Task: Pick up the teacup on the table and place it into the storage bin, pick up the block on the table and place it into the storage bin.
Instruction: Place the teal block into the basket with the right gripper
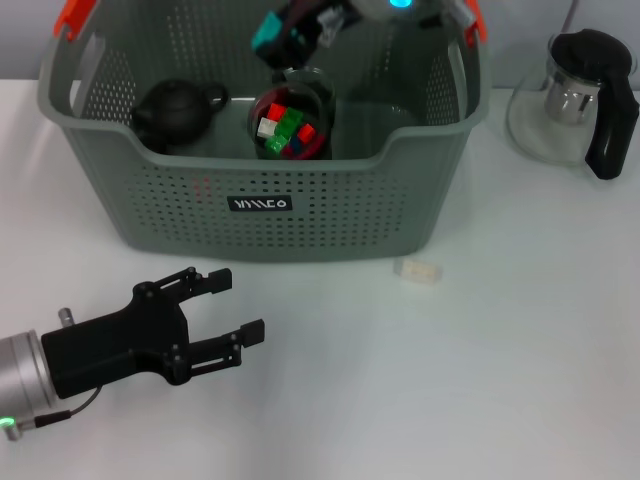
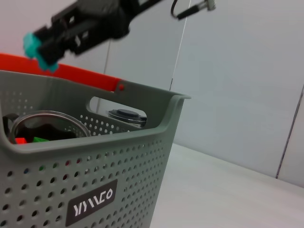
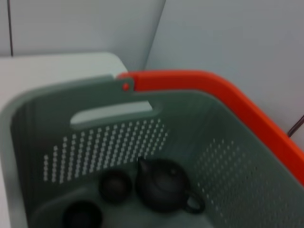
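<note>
A dark teapot (image 1: pixel 172 112) is seen lying in a grey basket's left part. Well to the right, a glass pitcher (image 1: pixel 578 98) with a black handle is parked, and a small white object (image 1: pixel 417 269) is spotted nearer.

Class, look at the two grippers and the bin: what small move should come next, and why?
Probably lower the right gripper a little and let go of the teal block. It hangs above the glass of blocks, which sits inside beside the teapot. The left gripper waits open above the table.
</note>
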